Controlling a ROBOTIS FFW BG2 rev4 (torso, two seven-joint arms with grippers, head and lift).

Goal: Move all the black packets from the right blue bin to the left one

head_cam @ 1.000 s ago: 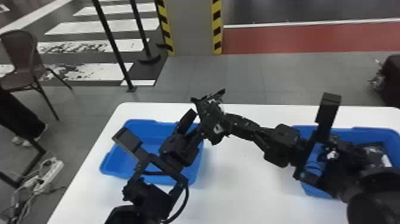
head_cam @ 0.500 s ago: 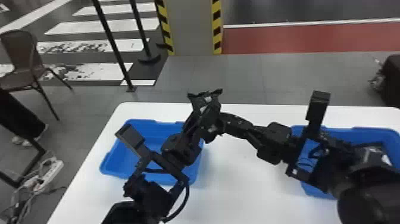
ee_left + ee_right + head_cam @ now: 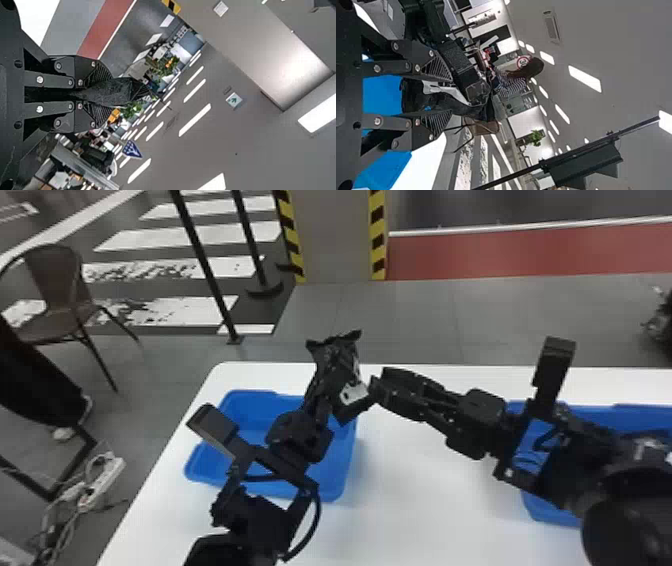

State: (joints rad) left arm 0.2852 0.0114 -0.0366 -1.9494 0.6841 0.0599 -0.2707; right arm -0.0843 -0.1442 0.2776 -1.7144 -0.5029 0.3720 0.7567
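Bright light from white ceiling lamps [image 3: 195, 120], soft glare on grey panel [image 3: 291, 59].

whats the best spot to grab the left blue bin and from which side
I'd probably pinch the left bin by its right rim near the front corner, coming from above: the raised wall offers an edge, clear of the left arm and beside bare table.

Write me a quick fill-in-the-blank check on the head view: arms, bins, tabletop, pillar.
1. The left arm passes ____ the left blue bin, not under it.
2. The robot's ____ arm hides part of the right blue bin.
3. Between the bins, the tabletop is ____.
4. The edge stripes on the pillar are black and ____.

Missing words: above; right; white; yellow
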